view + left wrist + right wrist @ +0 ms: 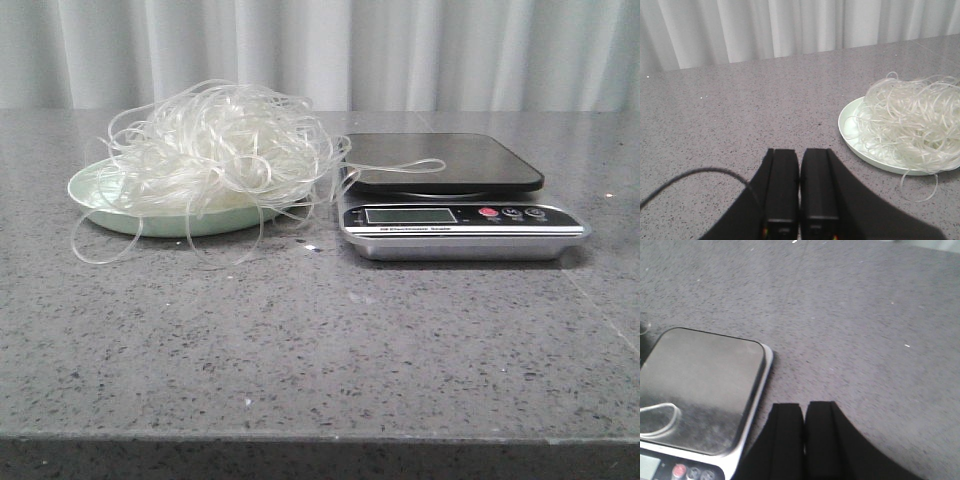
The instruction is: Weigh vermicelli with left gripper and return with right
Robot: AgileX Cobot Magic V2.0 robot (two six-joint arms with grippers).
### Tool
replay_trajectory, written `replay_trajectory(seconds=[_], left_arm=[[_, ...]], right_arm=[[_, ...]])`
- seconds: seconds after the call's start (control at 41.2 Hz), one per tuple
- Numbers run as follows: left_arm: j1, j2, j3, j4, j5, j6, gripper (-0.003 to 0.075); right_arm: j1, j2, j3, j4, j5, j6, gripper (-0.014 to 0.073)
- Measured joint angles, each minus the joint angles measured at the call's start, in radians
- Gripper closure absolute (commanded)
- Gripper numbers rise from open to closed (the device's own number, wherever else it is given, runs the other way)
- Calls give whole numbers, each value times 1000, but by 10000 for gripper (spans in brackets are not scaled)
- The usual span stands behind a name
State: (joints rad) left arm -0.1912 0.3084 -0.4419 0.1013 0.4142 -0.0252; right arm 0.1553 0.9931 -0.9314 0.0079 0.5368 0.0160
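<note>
Backdrop: pale pleated curtain hanging behind your grey speckled desk.
Noodles: your vermicelli is a big loose tangle piled on the plate, on the left half of the desk, just beside the scale.
Plate: pale green plate, mostly buried under the pile, with a few strands drooping over the rim onto the desk.
Stray loop: one long loop reaches over and lies on the scale's dark top; you can see it from the right wrist view too.
Scale: kitchen scale right of the plate, dark square platform, silver base, little display and a red button facing you.
Left gripper: jaws pressed together, nothing between them, hanging over bare desk, well apart from the plate.
Right gripper: jaws together as well, empty, just beside the scale's edge.
</note>
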Motion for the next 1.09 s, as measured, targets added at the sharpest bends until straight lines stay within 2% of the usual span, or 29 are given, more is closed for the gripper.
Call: replay_trajectory(seconds=[0.291,0.534,0.728,1.092], left_arm=[[0,0,0,-17,0,0,583],[0,0,0,-21,0,0,583],[0,0,0,-22,9,0,583],[0,0,0,-22,27,0,583]], right_arm=[[-47,-362,367,0,-172,0,442],[-47,-557,565,0,-256,2,442],[-47,-591,622,0,-268,2,444],[-47,-591,625,0,-270,2,444]])
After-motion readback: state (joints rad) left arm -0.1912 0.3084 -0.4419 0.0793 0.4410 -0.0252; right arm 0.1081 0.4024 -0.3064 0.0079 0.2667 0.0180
